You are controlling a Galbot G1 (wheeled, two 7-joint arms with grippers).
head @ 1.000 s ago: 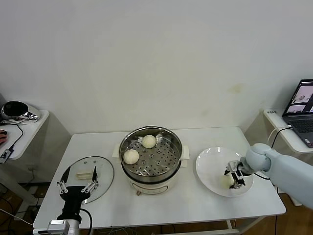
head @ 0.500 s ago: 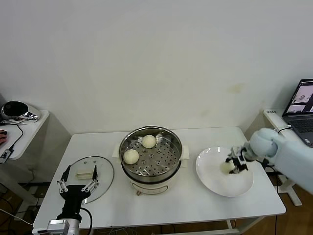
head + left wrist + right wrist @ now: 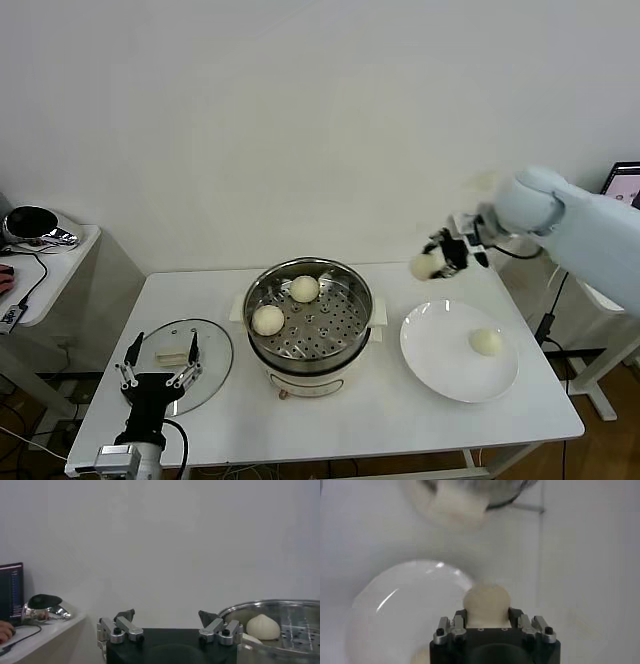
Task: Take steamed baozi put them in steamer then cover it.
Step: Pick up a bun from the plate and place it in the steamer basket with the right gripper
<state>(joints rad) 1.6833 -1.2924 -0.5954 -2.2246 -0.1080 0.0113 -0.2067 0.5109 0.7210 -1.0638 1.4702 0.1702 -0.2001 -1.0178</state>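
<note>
- My right gripper [image 3: 437, 263] is up in the air, above the far edge of the counter [image 3: 330, 420], between the steamer [image 3: 308, 322] and the white plate [image 3: 440, 365], and higher than both.
- Its jaws are clamped on one steamed baozi [image 3: 424, 266]; in the right wrist view that bun [image 3: 486, 601] sits pinched between my two fingers, with the plate [image 3: 385, 615] below it.
- A second bun [image 3: 486, 342] lies on the plate, toward its right side, well apart from the one I carry.
- Two more buns rest on the perforated tray inside the steamer: one [image 3: 304, 288] at the far side, one [image 3: 268, 319] at the left side, near each other but not touching.
- The steamer stands uncovered at the middle of the counter on its cream-white base.
- The cover [image 3: 205, 350], clear glass with a cream-white handle [image 3: 171, 355], lies flat on the counter to the left of the steamer.
- My left gripper [image 3: 158, 372] waits raised at the near left of the counter, over the near edge of the cover, its fingers [image 3: 119, 626] spread wide with nothing between them.
- From the left wrist view the steamer's shiny rim [image 3: 270, 607] and a bun [image 3: 263, 626] inside it show just beyond that gripper.
</note>
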